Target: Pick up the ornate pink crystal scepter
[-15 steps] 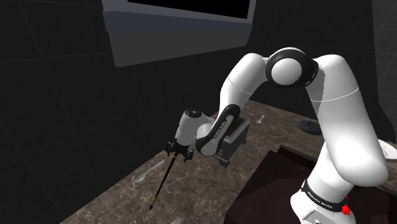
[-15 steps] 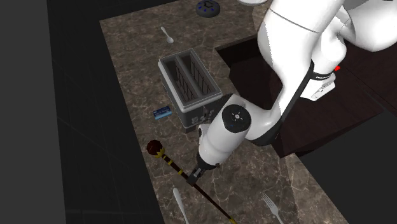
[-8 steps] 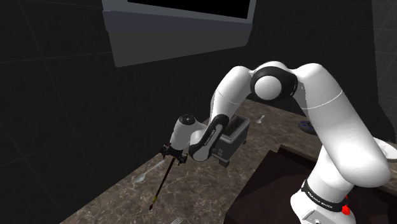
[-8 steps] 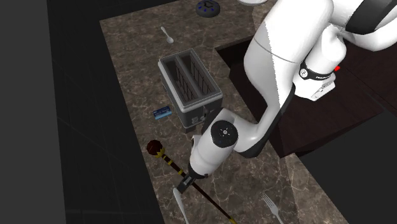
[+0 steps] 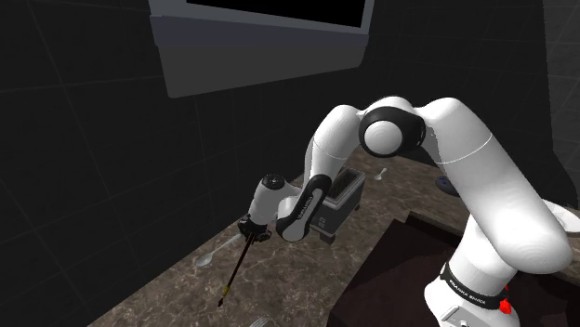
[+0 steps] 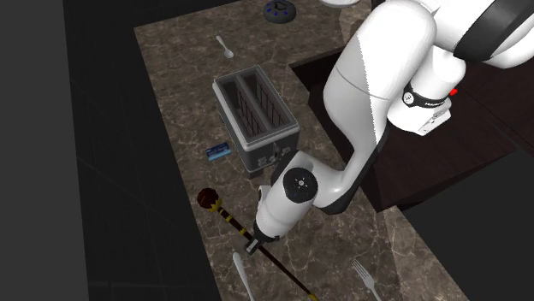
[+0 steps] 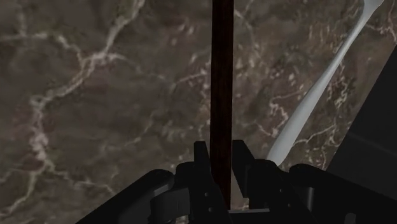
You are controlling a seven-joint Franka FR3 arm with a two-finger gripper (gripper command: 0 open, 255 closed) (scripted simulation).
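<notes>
One scepter (image 7: pixel 221 83) | slim maroon shaft, gold bands, dark knob | jaws clasping

Wall: a dark tiled wall (image 5: pixel 84 139) is rising behind the counter, its grid barely showing.
Window: a grey frame (image 5: pixel 251 51) is sitting high on that wall, enclosing a black area (image 5: pixel 279 7).
Counter: the counter (image 6: pixel 180 77) is showing dark brown stone, pale veins running all through it.
Light: it's staying dim, picking out the grey frame and the veins.
</notes>
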